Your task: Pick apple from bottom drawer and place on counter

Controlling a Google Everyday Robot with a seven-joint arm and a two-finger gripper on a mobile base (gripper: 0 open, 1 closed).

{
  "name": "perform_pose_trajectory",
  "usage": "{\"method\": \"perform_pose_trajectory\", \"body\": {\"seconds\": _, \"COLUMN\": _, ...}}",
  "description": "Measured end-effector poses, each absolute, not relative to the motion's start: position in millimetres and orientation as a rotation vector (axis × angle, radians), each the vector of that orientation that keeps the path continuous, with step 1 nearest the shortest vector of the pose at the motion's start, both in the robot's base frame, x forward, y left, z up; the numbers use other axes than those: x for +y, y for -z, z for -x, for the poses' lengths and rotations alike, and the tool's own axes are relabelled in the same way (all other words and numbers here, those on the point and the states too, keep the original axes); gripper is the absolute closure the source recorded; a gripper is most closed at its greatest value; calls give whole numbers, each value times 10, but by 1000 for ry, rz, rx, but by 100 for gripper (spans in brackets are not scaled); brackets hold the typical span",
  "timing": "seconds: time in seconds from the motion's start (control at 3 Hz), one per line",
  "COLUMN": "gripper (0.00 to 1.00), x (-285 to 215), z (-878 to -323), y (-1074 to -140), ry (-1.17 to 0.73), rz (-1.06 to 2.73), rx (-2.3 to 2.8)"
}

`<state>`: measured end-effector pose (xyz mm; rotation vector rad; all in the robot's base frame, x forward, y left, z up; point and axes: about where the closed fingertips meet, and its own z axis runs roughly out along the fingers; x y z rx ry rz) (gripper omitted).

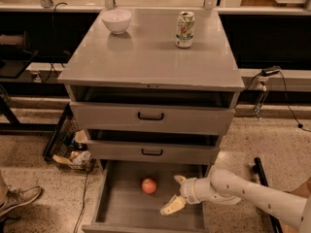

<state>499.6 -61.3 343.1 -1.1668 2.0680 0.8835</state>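
The apple (149, 185), small and red-orange, lies on the floor of the open bottom drawer (116, 213), left of centre. My gripper (176, 193) reaches in from the right on a white arm, inside the drawer, a short way right of the apple and not touching it. Its two pale fingers are spread apart and empty. The counter (146, 57) is the grey cabinet top above.
A white bowl (116, 20) and a soda can (184, 29) stand at the back of the counter. Two upper drawers with black handles (150, 116) are slightly open. A wire basket of clutter (70, 149) and a person's shoe (17, 200) are at the left on the floor.
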Motion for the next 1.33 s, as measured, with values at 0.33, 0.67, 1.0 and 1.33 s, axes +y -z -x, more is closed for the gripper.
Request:
{"method": "perform_pose_trajectory", "body": {"seconds": 0.33, "gripper": 0, "x": -473, "z": -5220, "y": -2986, "ry": -825, "rz": 1177, "rx": 2078}}
{"method": "perform_pose_trajectory", "body": {"seconds": 0.67, "gripper": 0, "x": -473, "z": -5220, "y": -2986, "ry": -825, "rz": 1177, "rx": 2078}}
{"method": "perform_pose_trajectory", "body": {"seconds": 1.0, "gripper": 0, "x": -439, "z": -5244, "y": -2934, "ry": -796, "rz": 1178, "rx": 2073}}
{"method": "perform_pose_trajectory", "body": {"seconds": 1.33, "gripper": 0, "x": -348, "z": -5413, "y": -2768, "ry": -717, "rz": 1178, "rx": 2022}}
